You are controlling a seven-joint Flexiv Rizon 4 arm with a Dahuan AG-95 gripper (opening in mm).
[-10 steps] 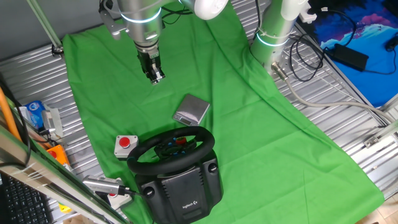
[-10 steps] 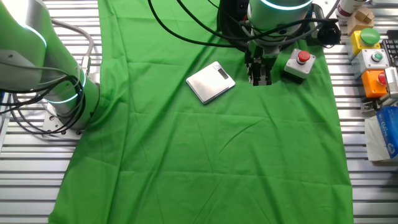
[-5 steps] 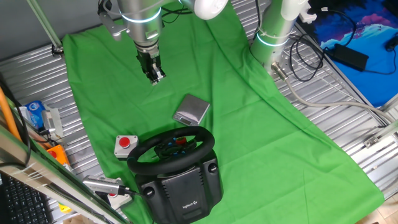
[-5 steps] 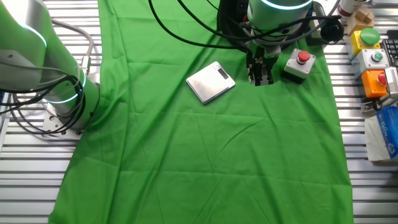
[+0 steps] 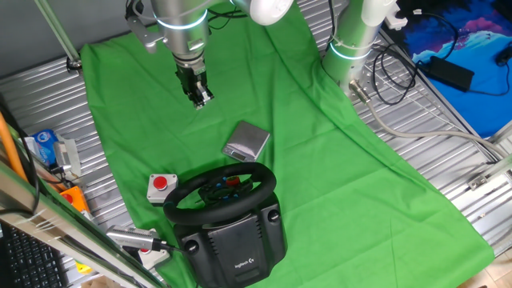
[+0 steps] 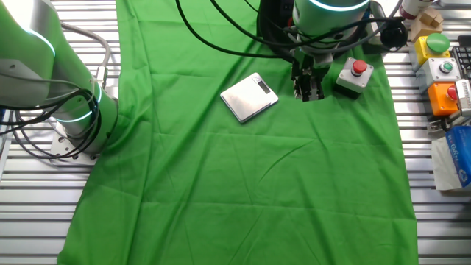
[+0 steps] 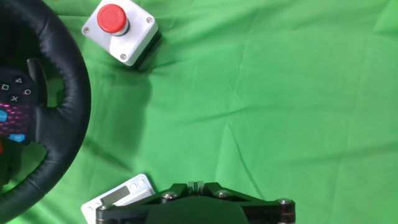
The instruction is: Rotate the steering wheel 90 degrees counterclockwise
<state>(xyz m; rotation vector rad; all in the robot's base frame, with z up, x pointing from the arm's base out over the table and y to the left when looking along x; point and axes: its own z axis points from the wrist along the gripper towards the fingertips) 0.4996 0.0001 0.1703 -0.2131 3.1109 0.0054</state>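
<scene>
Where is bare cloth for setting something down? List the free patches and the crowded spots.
Free: the wide green cloth right of the steering wheel and the flat silver device. Crowded: the corner where the wheel, the red-button box and the device sit close together.

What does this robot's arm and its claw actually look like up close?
The arm is a thick silver-grey tube with a glowing turquoise ring around it. Black cables loop around its wrist. At the end sits a small black claw with two slim dark fingers tipped in pale metal. From the hand view, its black body shows a row of silver screws.
</scene>
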